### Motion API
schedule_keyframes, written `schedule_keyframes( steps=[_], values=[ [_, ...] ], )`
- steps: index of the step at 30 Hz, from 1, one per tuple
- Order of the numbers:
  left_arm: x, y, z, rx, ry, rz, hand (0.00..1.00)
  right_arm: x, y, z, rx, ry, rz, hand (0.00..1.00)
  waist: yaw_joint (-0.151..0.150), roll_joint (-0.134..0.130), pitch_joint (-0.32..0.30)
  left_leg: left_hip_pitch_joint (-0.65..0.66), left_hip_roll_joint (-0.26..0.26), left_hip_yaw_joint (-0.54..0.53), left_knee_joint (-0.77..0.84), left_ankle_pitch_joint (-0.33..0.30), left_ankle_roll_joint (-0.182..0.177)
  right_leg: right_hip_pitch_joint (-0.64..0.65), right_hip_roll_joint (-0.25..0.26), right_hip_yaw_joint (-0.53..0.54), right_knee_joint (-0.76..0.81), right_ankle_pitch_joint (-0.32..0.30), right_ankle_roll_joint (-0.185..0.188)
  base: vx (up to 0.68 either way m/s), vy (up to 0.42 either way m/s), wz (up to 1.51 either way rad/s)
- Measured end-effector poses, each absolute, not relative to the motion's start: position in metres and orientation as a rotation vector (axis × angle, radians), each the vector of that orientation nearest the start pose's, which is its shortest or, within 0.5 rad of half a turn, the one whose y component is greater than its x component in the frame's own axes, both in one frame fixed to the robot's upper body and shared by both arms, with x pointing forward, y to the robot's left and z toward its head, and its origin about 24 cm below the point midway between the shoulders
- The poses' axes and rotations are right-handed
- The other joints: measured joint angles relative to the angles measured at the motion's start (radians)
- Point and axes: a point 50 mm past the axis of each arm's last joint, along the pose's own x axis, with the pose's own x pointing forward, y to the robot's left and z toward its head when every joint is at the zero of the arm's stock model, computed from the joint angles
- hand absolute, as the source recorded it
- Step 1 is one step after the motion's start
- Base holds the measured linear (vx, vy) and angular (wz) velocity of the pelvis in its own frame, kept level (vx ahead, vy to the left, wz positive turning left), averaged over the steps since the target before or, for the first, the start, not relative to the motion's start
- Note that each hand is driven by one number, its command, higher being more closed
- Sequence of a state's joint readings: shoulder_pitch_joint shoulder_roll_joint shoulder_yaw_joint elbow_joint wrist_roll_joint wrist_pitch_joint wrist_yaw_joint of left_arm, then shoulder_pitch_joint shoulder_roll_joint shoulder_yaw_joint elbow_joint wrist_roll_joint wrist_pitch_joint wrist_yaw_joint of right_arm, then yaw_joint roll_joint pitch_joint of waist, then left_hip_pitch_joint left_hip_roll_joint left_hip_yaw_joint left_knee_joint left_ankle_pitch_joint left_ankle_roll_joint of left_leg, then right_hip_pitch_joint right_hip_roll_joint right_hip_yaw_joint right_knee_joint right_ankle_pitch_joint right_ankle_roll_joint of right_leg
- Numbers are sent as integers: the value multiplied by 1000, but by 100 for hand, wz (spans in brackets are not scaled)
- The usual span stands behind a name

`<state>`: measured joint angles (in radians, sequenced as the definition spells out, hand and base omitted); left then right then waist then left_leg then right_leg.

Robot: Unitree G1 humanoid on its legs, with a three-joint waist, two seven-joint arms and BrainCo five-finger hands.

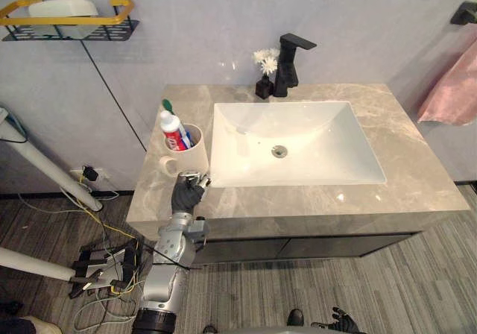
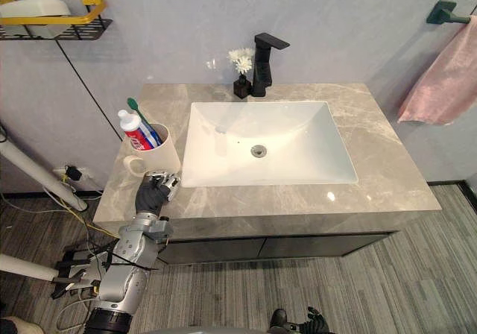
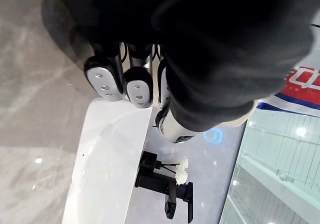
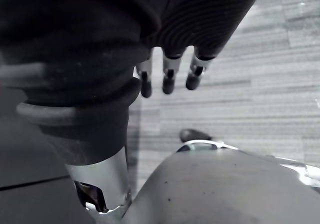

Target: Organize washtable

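I have the left hand [image 1: 188, 194] at the sink's [image 1: 298, 125] front-left corner, fingers loosely spread, holding nothing. The mug [image 1: 192, 155] stands left of the sink, just beyond those fingers. I judge this the approach; next I'd close round the mug. The right hand [image 1: 343, 323] hangs relaxed, well below the sink.

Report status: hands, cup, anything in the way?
Left hand open, at counter edge, just short of cup. Right hand open, low. Cup upright, holds toothpaste, toothbrush. Nothing between.

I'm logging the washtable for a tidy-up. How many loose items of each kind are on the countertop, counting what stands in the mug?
Mug: 1
Toothpaste tube: 1
Toothbrush: 1
Flower vase: 1
Total: 4
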<state>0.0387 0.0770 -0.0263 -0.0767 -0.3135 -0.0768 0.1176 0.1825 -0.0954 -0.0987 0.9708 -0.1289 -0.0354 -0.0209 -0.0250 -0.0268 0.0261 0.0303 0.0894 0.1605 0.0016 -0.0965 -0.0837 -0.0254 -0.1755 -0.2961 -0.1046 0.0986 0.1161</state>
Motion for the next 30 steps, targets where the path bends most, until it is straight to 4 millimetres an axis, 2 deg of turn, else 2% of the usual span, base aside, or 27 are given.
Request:
schedule_keyframes(
  steps=[5, 15, 25, 30],
  values=[
    [246, 169, 57, -241, -105, 128, 100, 73, -203, -159, -158, 1105, -110, 0, -2, -2, 1, 4, -1, 7, 1, -6, 1, 0, 0, 6, 0, 0, 0, -2, -1, -5],
    [243, 194, 60, -222, -131, 255, 100, 83, -196, -151, -183, 1030, -39, 0, -10, -13, 11, 11, 0, 27, 9, -14, 3, -3, 0, 27, 0, 1, 0, -17, -9, -5],
    [244, 212, 66, -207, -154, 343, 100, 86, -196, -147, -196, 1001, -10, 0, -13, -11, 21, 5, 0, 38, 15, -17, 3, -14, 2, 45, 0, 5, -1, -15, -13, -3],
    [247, 215, 68, -223, -163, 350, 100, 86, -196, -147, -195, 999, -13, 0, -12, -12, 28, 2, 0, 43, 27, -25, 4, -15, 2, 51, 0, 6, -2, -18, -12, -3]
  ],
)
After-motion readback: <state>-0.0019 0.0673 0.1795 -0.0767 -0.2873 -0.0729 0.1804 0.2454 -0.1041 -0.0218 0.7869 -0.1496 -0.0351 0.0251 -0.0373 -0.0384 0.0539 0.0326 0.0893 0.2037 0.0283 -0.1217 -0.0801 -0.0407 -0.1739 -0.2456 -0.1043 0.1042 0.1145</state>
